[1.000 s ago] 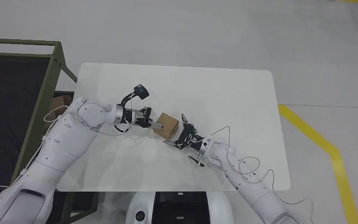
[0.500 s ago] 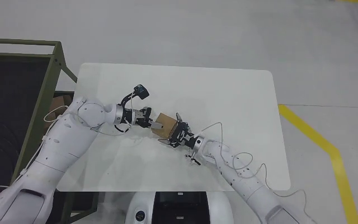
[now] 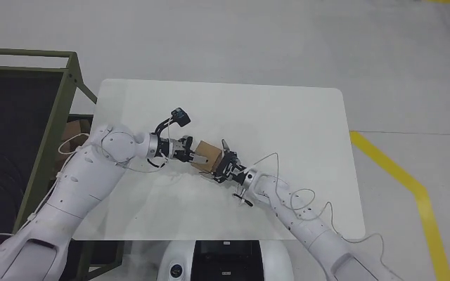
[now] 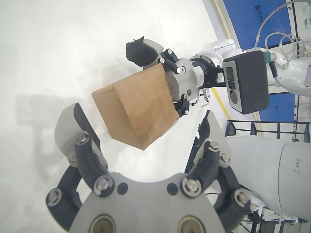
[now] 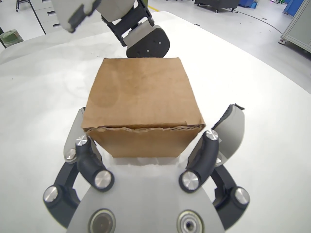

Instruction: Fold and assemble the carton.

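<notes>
White table (image 3: pixel 281 112) with rounded corners, carrying a single carton (image 3: pixel 208 154) between two grippers.

The carton is a small brown cardboard cube with plain, closed faces. A raw corrugated edge runs along the top of the side turned to the right gripper (image 3: pixel 225 167). It stands on the table near the middle, a little toward the left edge, and is turned at an angle to the table's edges.

The right gripper meets the carton from the side nearer the front edge, with its jaws spread wide. The carton sits deep between the two fingers, close to the palm. One finger (image 5: pixel 77 124) lies against a side wall of the carton, and the other finger (image 5: pixel 232 124) stands apart from the opposite wall.

The left gripper (image 3: pixel 185 149) faces the carton from the opposite side, toward the left edge, with its jaws also spread wide and nothing held. The carton lies just ahead of its fingertips, in line with the gap between them. One of its black pads (image 5: pixel 148 45) stands at the carton's far top edge. Whether that pad touches the cardboard cannot be told.
</notes>
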Action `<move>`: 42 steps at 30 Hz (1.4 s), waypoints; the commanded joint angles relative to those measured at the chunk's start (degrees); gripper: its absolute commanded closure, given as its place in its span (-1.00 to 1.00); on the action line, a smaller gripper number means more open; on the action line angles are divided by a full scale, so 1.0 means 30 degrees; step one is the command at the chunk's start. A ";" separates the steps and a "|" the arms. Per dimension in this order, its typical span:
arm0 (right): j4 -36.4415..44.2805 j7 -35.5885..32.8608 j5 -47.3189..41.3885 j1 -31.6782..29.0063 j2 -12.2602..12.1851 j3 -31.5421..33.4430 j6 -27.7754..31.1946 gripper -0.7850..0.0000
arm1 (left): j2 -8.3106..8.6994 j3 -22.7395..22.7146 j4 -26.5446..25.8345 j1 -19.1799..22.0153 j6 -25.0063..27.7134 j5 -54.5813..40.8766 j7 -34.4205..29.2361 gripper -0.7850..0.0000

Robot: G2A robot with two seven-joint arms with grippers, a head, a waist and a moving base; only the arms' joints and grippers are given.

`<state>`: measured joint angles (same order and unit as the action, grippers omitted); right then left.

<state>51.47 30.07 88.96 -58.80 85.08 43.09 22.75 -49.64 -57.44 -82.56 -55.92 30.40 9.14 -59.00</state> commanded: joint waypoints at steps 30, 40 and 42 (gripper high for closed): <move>-0.0457 -0.0078 0.0666 0.0692 0.0017 -0.0212 0.1152 -1.00 | -0.0612 0.1506 0.1495 0.1345 0.1204 -0.0974 -0.0692 -1.00; -0.0343 -0.0066 0.0675 0.0660 -0.0030 -0.0138 0.1328 -1.00 | -0.0787 0.1934 0.1828 0.1640 0.1513 -0.1016 -0.0725 -1.00; -0.0331 -0.0066 0.0683 0.0660 -0.0037 -0.0127 0.1346 -1.00 | -0.0819 0.2012 0.1888 0.1702 0.1557 -0.1014 -0.0741 -1.00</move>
<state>50.46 29.89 90.99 -56.82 84.98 42.70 26.77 -52.05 -51.53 -76.98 -50.91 35.02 6.07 -61.20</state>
